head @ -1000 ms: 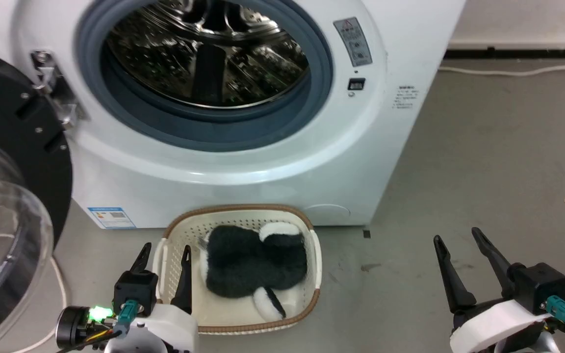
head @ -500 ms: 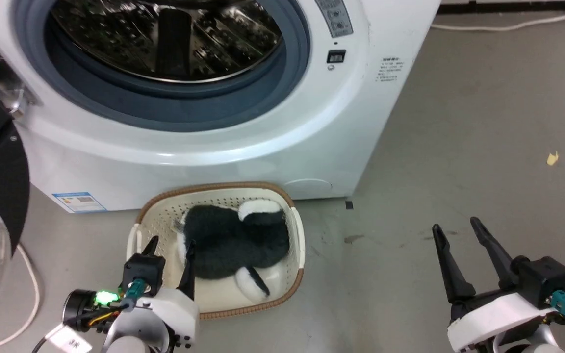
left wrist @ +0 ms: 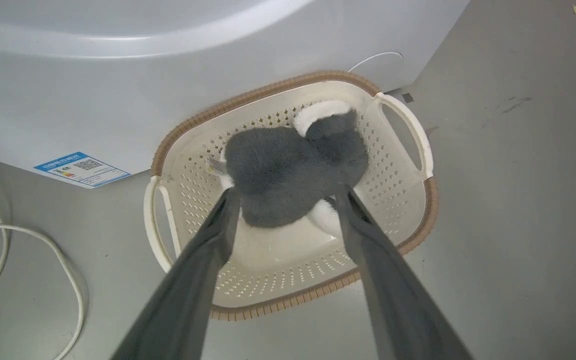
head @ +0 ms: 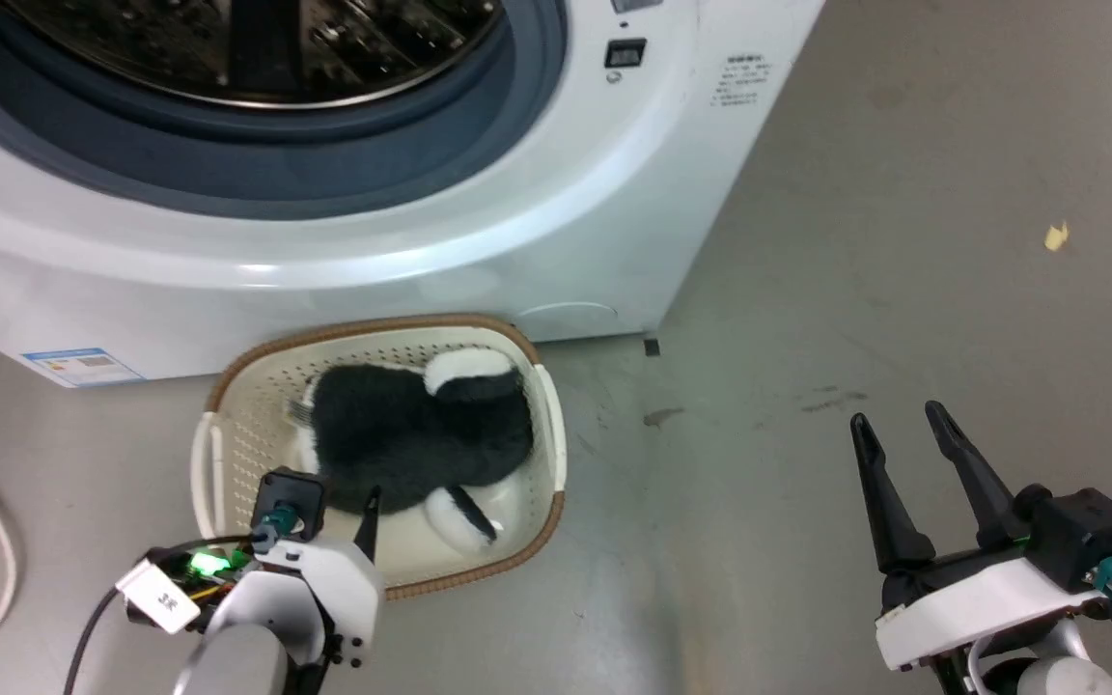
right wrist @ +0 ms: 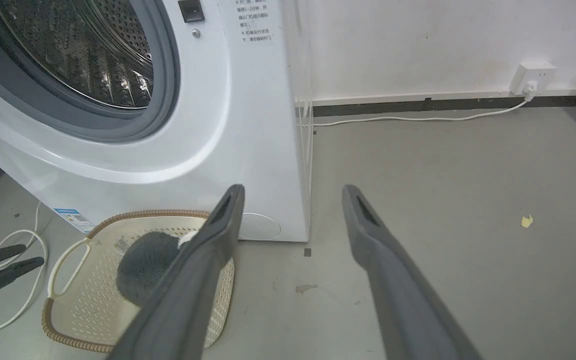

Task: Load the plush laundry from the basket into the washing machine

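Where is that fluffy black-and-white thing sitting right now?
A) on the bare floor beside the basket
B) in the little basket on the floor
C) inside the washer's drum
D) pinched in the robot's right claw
B: the plush laundry lies inside the basket on the floor in front of the washing machine, and both the left gripper and the right gripper are open, holding nothing.

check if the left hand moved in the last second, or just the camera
Yes. Against the small cream-white perforated plastic basket, the left hand has shifted rightward, from the basket's left rim to over the fluffy black-and-white plush laundry.
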You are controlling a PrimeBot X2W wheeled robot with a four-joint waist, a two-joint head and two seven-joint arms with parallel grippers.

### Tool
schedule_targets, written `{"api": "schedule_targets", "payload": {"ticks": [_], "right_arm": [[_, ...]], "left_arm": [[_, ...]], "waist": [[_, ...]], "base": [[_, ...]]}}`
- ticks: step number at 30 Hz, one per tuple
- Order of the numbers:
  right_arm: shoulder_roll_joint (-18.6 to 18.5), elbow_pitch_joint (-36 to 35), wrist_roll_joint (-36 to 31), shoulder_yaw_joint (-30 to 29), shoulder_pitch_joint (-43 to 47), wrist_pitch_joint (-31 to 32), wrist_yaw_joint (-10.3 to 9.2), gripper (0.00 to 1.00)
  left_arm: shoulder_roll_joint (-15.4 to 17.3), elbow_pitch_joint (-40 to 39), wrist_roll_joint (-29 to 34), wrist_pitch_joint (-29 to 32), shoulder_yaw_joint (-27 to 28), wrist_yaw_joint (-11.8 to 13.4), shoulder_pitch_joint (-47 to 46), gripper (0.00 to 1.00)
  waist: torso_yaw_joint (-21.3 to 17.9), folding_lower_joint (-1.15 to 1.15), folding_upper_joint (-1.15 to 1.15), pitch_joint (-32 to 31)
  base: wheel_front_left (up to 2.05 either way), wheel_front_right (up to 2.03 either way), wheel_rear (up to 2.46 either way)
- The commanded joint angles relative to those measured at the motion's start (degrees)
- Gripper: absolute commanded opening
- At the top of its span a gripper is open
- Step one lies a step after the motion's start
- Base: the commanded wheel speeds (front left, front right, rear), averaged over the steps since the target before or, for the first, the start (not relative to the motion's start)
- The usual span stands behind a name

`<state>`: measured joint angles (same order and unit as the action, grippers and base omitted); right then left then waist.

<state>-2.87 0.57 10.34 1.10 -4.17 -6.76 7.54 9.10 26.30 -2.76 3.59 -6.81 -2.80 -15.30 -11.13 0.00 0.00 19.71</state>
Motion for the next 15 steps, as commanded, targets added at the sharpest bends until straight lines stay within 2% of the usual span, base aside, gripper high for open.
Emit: {"api": "schedule_targets", "payload": {"ticks": [1, 15], "right_arm": [[0.0, 0.3, 0.7, 0.1, -1.2, -0.6, -0.03, 1.00], [0.0, 0.7, 5.0, 1.8, -3.3, -2.5, -0.03, 1.00]], "left_arm": [[0.7, 1.1, -0.3, 0.2, -0.2, -0.4, -1.4, 1.00], [6.3, 10.7, -1.7, 3.5, -1.5, -0.2, -10.3, 1.00]], "waist": [[-0.8, 0.00, 0.00, 0.9], [-5.4, 0.00, 0.00, 7.9]], "base": [[0.00, 0.00, 0.00], [0.00, 0.00, 0.00]]}}
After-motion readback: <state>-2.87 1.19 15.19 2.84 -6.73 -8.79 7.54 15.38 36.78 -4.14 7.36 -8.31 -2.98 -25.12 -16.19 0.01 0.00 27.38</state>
